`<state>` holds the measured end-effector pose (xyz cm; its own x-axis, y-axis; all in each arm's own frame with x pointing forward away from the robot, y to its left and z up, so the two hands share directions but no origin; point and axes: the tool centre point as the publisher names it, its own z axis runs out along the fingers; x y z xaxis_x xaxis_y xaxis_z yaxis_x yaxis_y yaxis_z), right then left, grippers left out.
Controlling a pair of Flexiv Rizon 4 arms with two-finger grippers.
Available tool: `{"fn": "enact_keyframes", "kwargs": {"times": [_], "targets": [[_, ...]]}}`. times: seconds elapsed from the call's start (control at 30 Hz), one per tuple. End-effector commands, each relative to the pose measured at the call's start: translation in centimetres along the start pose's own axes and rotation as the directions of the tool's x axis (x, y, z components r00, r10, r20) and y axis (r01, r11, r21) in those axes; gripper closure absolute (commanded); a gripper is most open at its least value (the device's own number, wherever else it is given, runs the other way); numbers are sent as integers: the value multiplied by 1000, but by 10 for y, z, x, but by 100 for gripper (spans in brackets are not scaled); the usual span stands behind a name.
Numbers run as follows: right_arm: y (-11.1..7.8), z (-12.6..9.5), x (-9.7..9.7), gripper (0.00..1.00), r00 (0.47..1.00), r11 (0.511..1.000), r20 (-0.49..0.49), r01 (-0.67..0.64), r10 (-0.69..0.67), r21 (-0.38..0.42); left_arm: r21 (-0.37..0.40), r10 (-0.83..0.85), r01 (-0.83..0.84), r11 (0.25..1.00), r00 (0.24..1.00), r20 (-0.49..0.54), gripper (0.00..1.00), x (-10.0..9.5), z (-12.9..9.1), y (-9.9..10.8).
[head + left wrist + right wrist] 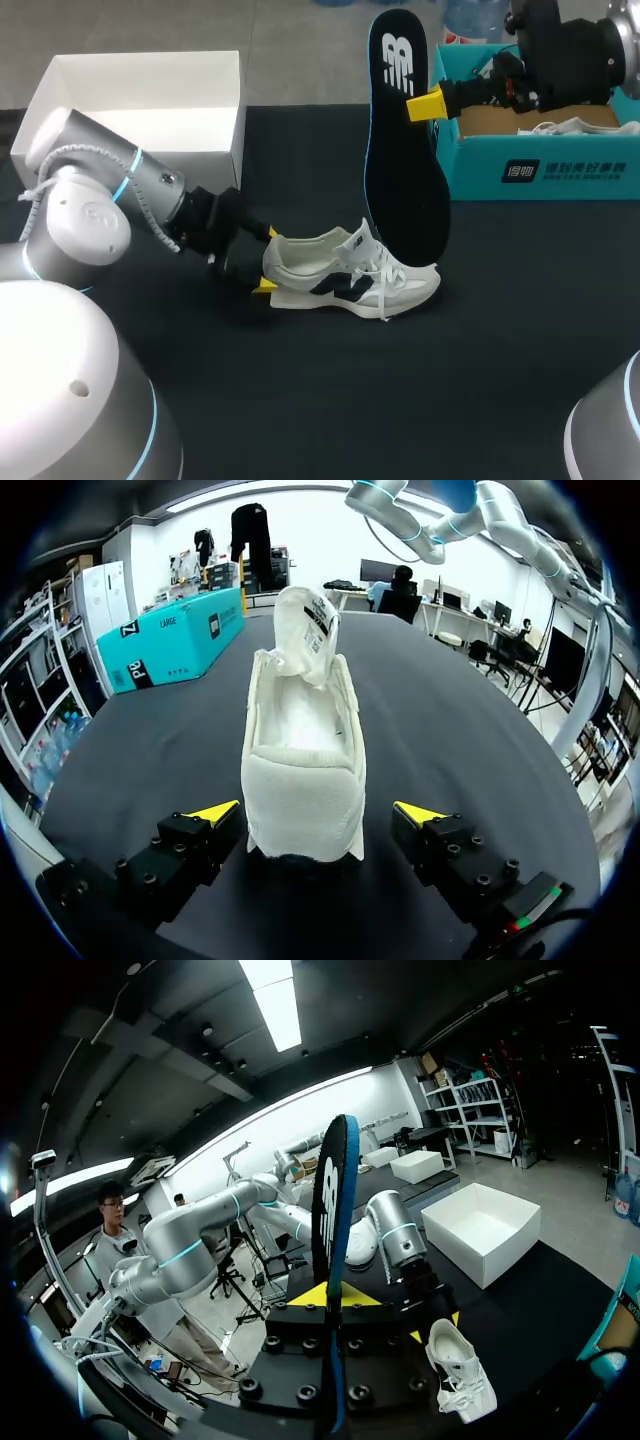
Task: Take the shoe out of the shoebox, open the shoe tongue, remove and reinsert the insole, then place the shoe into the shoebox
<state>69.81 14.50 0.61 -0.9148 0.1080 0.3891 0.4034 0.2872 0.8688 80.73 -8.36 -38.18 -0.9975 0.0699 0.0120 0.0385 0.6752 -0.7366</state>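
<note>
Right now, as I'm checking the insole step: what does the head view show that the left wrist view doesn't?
Only head view: the insole, upright in the right gripper, and the white box. Only left wrist view: the inner lining under the lifted tongue. Both: the shoe, the left gripper open either side of its heel, the teal shoebox.

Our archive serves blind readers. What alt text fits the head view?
The right jaws hold a black insole upright over a white sneaker on the black table. The left jaws stand open around its heel; a white box and a teal shoebox sit behind.
</note>
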Motion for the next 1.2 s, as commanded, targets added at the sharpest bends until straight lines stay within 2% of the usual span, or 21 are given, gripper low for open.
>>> {"fn": "enact_keyframes", "kwargs": {"times": [0.03, 0.5, 0.6, 0.63, 0.77, 1.2], "targets": [[1, 2, -1, 100, 1000, 1000, 0, -1, 1, 4, -145, -1, 4, 989, 1000, 17, 0, 2, -8, -15], [1, 2, -1, 100, 1000, 1000, 0, -1, 1, 4, -427, 44, -2, 904, 995, 88, 0, 5, -17, -33], [1, 2, -1, 100, 1000, 1000, 0, -1, 1, 4, -517, 75, -10, 856, 992, 104, 0, 4, -16, -38], [1, 2, -1, 100, 1000, 1000, 0, -1, 1, 4, -567, 97, -20, 823, 990, 106, 0, 4, -14, -40], [1, 2, -1, 100, 1000, 1000, 0, -1, 1, 4, -640, 113, -15, 768, 987, 113, 0, 2, -9, -44], [1, 2, -1, 100, 1000, 1000, 0, -1, 1, 4, -647, 101, -7, 762, 989, 109, 0, 2, -9, -46]]}}
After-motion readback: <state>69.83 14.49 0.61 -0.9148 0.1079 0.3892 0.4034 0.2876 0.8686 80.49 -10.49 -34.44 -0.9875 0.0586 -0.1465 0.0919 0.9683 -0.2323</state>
